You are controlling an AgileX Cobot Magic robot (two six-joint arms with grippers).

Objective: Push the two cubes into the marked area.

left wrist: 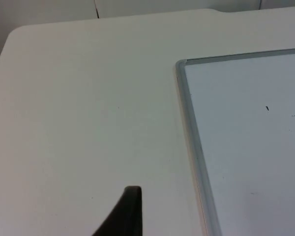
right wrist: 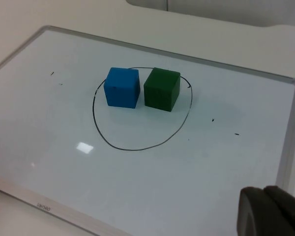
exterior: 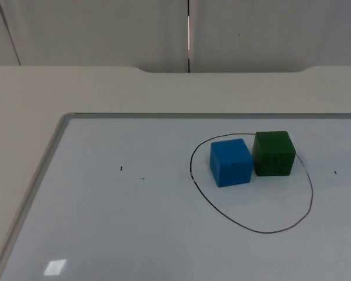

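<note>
A blue cube [exterior: 230, 162] and a green cube [exterior: 274, 153] stand side by side, touching or nearly so, on the whiteboard. Both sit inside the hand-drawn black oval [exterior: 269, 232], at its far end, and the green one is close to the line. In the right wrist view the blue cube [right wrist: 122, 87] and the green cube [right wrist: 161, 89] lie inside the same oval [right wrist: 132, 149]. My right gripper [right wrist: 270, 214] is held well back from them, near a board corner. My left gripper [left wrist: 129, 214] hangs over bare table beside the board's corner, far from both cubes.
The whiteboard's metal frame [exterior: 47, 158] is a low raised edge around the work surface; it also runs past the left gripper [left wrist: 191, 142]. A few small ink specks [exterior: 121, 169] mark the board. The grey partition wall [exterior: 105, 29] closes the far side.
</note>
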